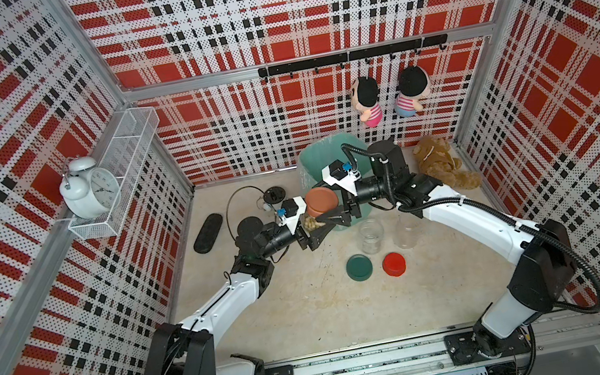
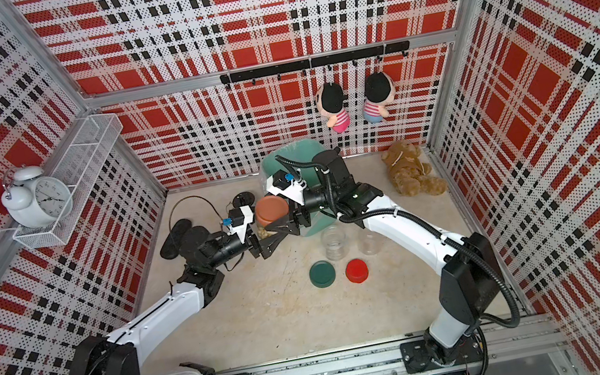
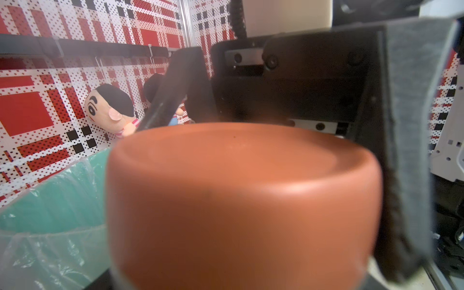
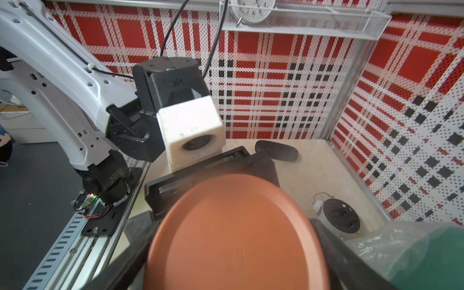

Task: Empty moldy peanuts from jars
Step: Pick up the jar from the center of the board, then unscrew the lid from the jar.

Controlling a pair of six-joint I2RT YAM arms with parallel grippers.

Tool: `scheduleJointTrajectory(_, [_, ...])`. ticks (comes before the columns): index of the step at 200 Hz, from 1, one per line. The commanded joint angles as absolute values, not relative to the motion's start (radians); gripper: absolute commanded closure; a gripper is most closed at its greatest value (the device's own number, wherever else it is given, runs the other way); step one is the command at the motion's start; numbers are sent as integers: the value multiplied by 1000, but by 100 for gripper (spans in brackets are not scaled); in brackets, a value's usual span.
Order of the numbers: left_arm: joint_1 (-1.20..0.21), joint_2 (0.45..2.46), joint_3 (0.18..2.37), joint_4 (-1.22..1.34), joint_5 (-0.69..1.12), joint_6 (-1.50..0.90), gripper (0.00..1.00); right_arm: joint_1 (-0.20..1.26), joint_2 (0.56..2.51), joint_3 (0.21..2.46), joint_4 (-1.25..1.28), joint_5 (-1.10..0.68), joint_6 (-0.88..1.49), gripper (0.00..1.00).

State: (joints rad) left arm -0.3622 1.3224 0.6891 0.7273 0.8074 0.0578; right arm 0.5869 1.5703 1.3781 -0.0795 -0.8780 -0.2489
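Left gripper (image 1: 309, 235) clamps jar (image 1: 313, 224) of peanuts (image 2: 265, 232), lid end up, just left of bin (image 1: 312, 157). Right gripper (image 4: 236, 263) straddles brown lid (image 1: 321, 201) from the right; cannot tell if pinching. Twist axis: near vertical.

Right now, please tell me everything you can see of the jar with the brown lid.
The jar with the brown lid is small, round and clear, held off the table by the left gripper around its body. It looks tilted, lid end toward the green bin behind it. The lid, smooth matte plastic by its look, is on. The right gripper straddles it; whether it presses is unclear. Pale peanuts show through the wall.
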Motion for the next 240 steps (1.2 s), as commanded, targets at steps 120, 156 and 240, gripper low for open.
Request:
scheduleJointTrajectory(120, [-350, 1319, 718, 785, 737, 15, 100, 646, 1427, 1051, 567, -444, 269, 0])
scheduleJointTrajectory(156, [-350, 1326, 718, 785, 733, 11, 100, 680, 1435, 1021, 617, -430, 288, 0])
scheduleJointTrajectory(240, [-353, 1324, 716, 785, 725, 1, 100, 720, 1483, 1074, 502, -368, 226, 0])
